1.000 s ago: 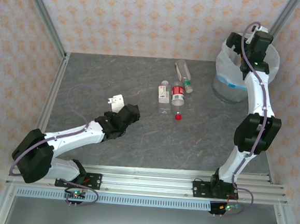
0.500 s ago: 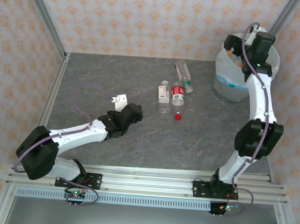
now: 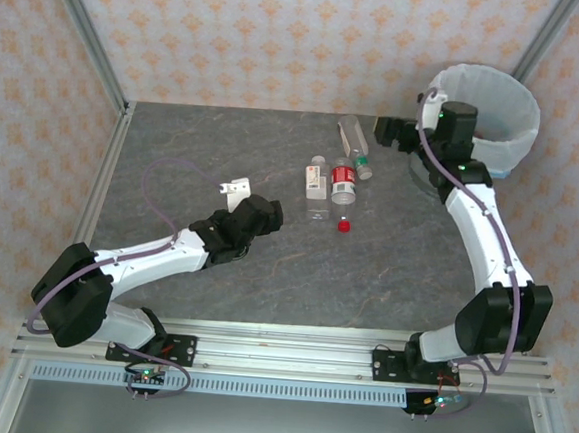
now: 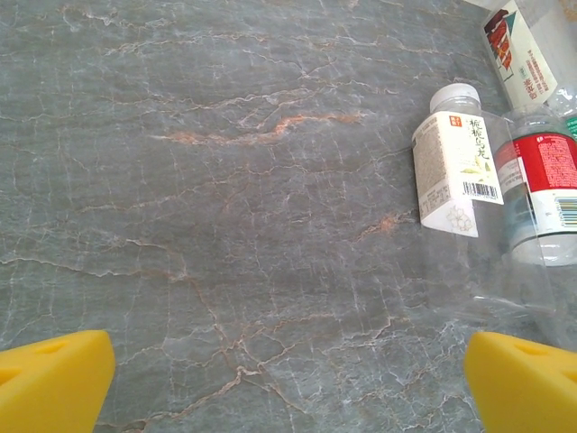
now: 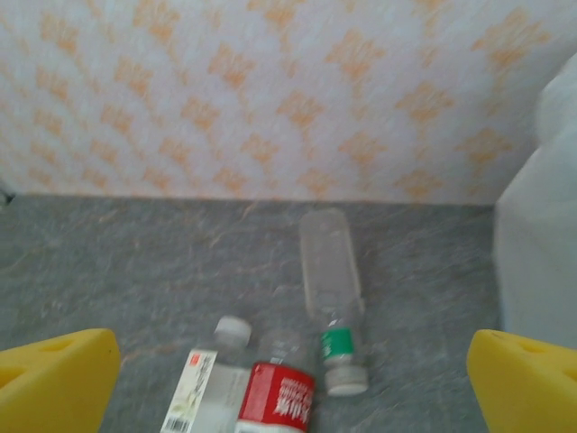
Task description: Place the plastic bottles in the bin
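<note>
Plainly, both jaws gape empty near clear cylindrical bottles [image 3: 343, 184] on veined grey table [image 3: 195, 139].

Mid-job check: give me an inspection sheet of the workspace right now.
Surface: grey veined table.
Job's things: white-label bottle, red-label bottle, green-label bottle lying mid-table; bag-lined bin at far right corner.
Clutter: none seen.
Grippers: left gripper open, empty; right gripper open, empty.
Cables: purple cable loop at left, apart from bottles.
Surroundings: patterned walls, metal frame.
</note>
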Controlling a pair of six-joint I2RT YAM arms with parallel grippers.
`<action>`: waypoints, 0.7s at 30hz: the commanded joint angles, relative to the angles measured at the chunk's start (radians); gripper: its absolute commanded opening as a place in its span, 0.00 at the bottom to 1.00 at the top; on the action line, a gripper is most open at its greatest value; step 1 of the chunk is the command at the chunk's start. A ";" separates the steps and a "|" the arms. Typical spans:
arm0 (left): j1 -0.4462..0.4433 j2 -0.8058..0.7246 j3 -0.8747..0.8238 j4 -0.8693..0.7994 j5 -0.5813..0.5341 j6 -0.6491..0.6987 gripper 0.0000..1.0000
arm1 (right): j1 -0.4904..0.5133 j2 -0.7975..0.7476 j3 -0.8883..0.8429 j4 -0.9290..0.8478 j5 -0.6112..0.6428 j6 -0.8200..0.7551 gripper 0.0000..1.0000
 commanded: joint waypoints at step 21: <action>0.015 -0.092 -0.041 -0.025 -0.067 -0.045 1.00 | 0.034 0.431 0.126 -0.158 0.141 -0.145 0.85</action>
